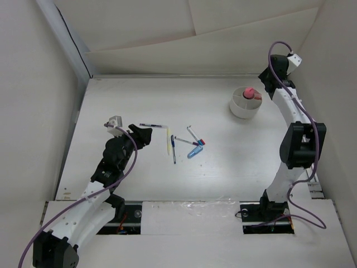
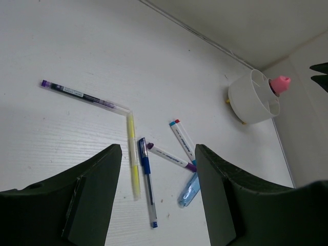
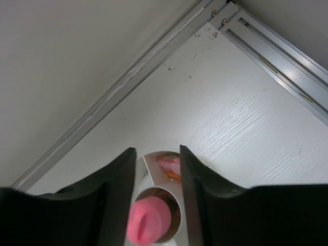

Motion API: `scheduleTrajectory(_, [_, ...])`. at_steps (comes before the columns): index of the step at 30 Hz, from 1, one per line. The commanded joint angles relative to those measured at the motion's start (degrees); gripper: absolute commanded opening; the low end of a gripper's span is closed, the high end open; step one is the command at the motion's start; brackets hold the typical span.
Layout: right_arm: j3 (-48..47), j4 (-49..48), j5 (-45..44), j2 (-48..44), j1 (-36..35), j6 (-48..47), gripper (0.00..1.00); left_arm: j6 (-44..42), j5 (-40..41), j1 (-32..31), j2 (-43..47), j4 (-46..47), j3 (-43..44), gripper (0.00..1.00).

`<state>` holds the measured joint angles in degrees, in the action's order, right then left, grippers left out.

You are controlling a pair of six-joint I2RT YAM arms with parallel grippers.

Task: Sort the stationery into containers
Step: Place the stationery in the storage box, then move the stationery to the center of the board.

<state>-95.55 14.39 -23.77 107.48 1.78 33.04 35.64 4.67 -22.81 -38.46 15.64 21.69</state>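
A round white tub (image 1: 244, 106) with inner dividers sits toward the far right of the table. A pink-capped glue stick (image 1: 250, 92) stands in one compartment, leaning toward the rim. Another compartment holds something pink and orange (image 3: 169, 165), too hidden to name. Well apart from the tub, mid-table, the pens lie flat in a loose cluster: a clear pen with a purple end (image 1: 150, 125), a yellow pen (image 1: 168, 141) touching its tip, a blue pen (image 1: 173, 150) just beside the yellow one, a white purple-tipped marker (image 1: 184, 140), two white markers side by side, one red-ended and one blue-ended, and a short light-blue piece (image 1: 194, 151).
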Motion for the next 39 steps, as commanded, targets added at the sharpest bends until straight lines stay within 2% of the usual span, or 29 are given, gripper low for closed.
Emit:
scheduleTrajectory(1, [3.1, -2.2, 3.2, -5.4, -0.4, 1.3, 0.41, 0.1, -0.5, -0.2, 1.1, 2.5, 2.4, 0.56])
scheduleTrajectory(2, [4.1, -2.9, 3.7, -6.7, -1.1, 1.3, 0.36, 0.1, -0.5, -0.2, 1.1, 2.5, 2.4, 0.56])
scheduleTrajectory(3, [6.3, -2.9, 4.3, -9.5, -1.6, 1.3, 0.22, 0.1, -0.5, -0.2, 1.1, 2.5, 2.4, 0.56])
scheduleTrajectory(7, [13.4, -4.4, 6.6, -16.5, -7.1, 1.3, 0.0, 0.1, -0.5, -0.2, 1.1, 2.5, 2.4, 0.56])
scheduleTrajectory(10, [18.8, -5.1, 7.3, -20.0, -14.2, 0.5, 0.0, 0.1, -0.5, -0.2, 1.1, 2.5, 2.4, 0.56])
scheduleTrajectory(16, [23.0, 1.9, 11.9, -19.9, -28.8, -1.2, 0.0, 0.1, -0.5, -0.2, 1.1, 2.5, 2.4, 0.54])
scheduleTrajectory(19, [26.0, 4.8, 14.1, -19.3, -34.6, -1.2, 0.12, 0.1, -1.1, -0.2, 1.1, 2.5, 2.4, 0.54])
scheduleTrajectory(20, [27.3, 5.6, 14.1, -18.8, -35.8, -1.2, 0.2, 0.1, -1.1, -0.2, 1.1, 2.5, 2.4, 0.54])
scheduleTrajectory(21, [28.0, 6.4, 14.1, -18.8, -36.8, -0.7, 0.38, 0.1, -1.1, -0.2, 1.6, 2.5, 2.4, 0.54])
scheduleTrajectory(25, [31.6, 8.5, 14.3, -17.7, -40.2, 1.7, 0.66, 0.1, -1.1, -0.2, 1.6, 2.5, 2.4, 0.54])
scheduleTrajectory(29, [34.5, 6.9, 17.3, -17.1, -42.2, 4.2, 0.75, 0.1, -1.6, -0.2, 1.6, 2.5, 2.4, 0.54])
scheduleTrajectory(39, [36.8, 1.6, 18.7, -11.9, -43.4, 7.7, 0.72, 0.1, -1.6, -0.2, 2.2, 2.5, 2.4, 0.54])
